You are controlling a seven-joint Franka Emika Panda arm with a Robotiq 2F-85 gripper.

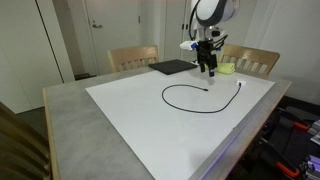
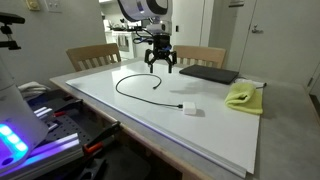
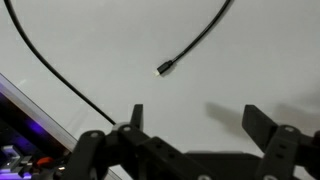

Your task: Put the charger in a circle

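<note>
The arm reaches down from above the far side of the table, with the hand pointing straight down. The hand hangs a little above the white sheet that covers most of the tabletop. Its fingers are spread wide with nothing between them, and they touch nothing.

The charger lies flat on the white sheet in an open, unclosed loop, just in front of and below the hand in both exterior views. In the wrist view one small plug end lies loose on the sheet, apart from the fingers. In an exterior view the other end runs to a small white block near the sheet's edge.

A flat black pad lies beside the hand at the far edge, and a yellow-green cloth lies apart from the cable.
</note>
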